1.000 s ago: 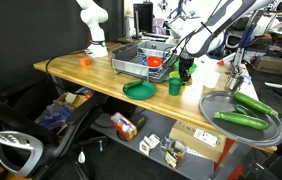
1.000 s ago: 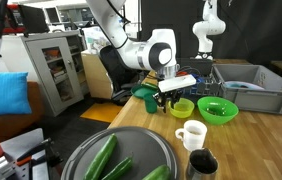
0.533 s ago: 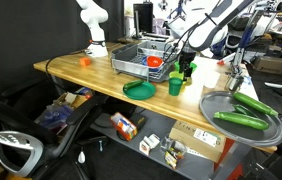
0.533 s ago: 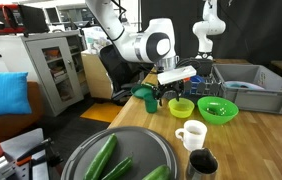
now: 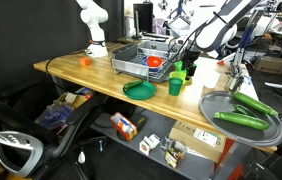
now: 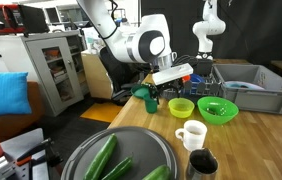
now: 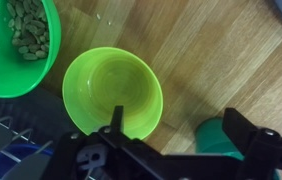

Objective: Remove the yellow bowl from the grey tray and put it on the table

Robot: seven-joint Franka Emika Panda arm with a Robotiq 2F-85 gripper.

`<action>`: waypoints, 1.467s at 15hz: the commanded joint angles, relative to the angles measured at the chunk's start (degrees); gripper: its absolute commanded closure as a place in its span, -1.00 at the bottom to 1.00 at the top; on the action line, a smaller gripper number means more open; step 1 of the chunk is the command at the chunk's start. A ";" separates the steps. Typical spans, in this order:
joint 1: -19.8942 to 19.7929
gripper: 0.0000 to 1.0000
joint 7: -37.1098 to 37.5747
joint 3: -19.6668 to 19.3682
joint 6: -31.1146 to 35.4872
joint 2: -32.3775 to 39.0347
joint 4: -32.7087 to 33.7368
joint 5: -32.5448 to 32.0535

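The yellow bowl point(image 7: 111, 90) sits upright on the wooden table point(image 7: 221, 50), between a green bowl point(image 7: 16, 45) and a green cup point(image 7: 216, 135). In both exterior views the yellow bowl point(image 6: 181, 107) point(image 5: 178, 76) stands apart from the grey tray point(image 6: 131, 132) point(image 5: 207, 100). My gripper point(image 7: 181, 130) hangs open just above the bowl. One finger is over the bowl's near rim and the other is over the cup, and nothing is between them. In an exterior view the gripper point(image 6: 169, 78) is clear of the bowl.
The grey tray holds cucumbers point(image 5: 241, 120) point(image 6: 106, 155). A white mug point(image 6: 191, 135) and a dark cup point(image 6: 201, 165) stand next to the tray. The green bowl point(image 6: 217, 110) holds small pellets. A wire basket point(image 5: 141, 60) and a dark green plate point(image 5: 138, 89) lie further along.
The gripper has opened wide, let go of the yellow bowl and risen a little. The bowl stays where it was on the table.
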 commanded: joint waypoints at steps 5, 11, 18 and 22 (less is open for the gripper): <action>4.41 -1.00 9.59 -6.67 7.34 -6.98 -9.20 -4.62; 10.52 -1.00 23.99 -11.79 5.93 -11.30 -13.59 -12.53; 14.05 -1.00 36.71 -10.57 -7.42 -17.80 -17.60 -18.10; 13.11 -1.00 37.05 -7.52 -13.99 -21.84 -20.03 -15.96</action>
